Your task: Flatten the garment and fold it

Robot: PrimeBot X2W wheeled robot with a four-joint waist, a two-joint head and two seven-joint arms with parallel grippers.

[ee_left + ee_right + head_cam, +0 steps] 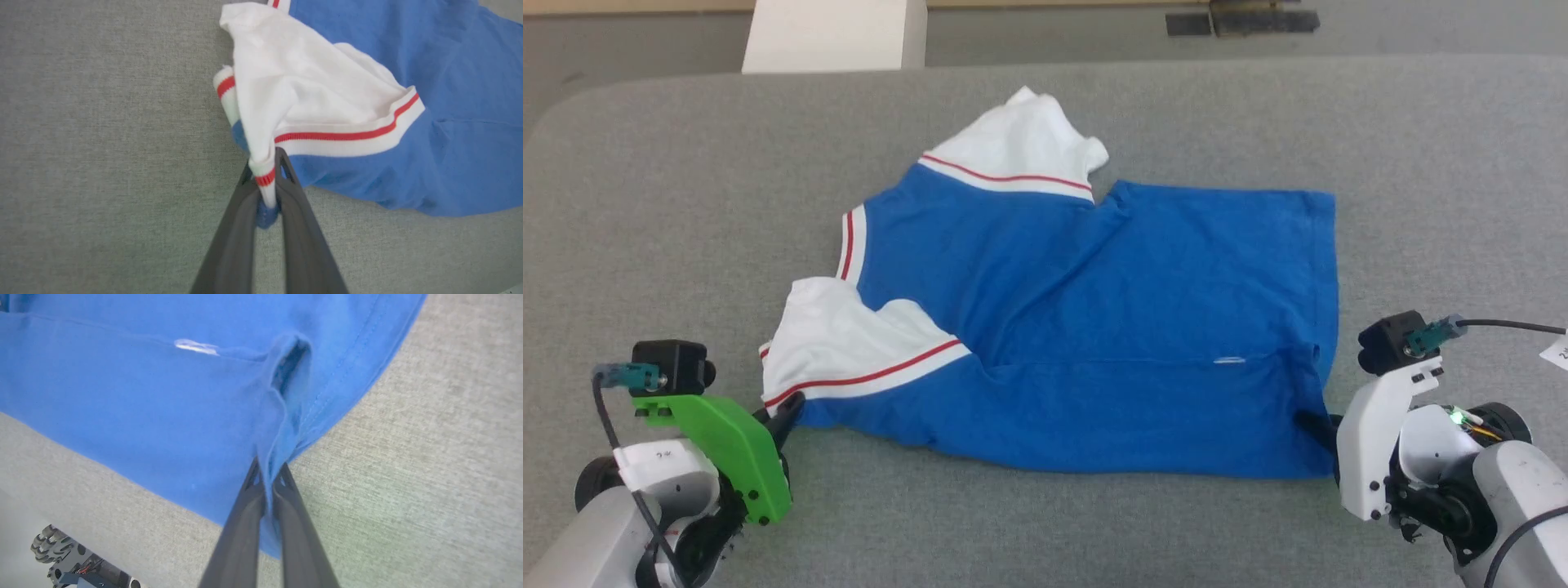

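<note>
Blue garment [1094, 310] lies rumpled; left gripper [788, 408], 8 o'clock, is clamped on its sleeve hem, right gripper [267, 469], 4 o'clock, on its bottom corner; grey table [645, 204] spreads wide beyond every edge

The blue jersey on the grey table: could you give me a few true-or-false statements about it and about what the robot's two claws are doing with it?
1. The royal-blue T-shirt jersey with white short sleeves lies on the grey cloth-covered table. True.
2. The left gripper is shut on the red-striped white sleeve trim. True.
3. The right gripper hangs open above the cloth. False: it is shut on a pinch of blue cloth at the jersey's lower corner.
4. The jersey is folded into a neat square. False: it lies spread out and wrinkled, both sleeves bunched.
</note>
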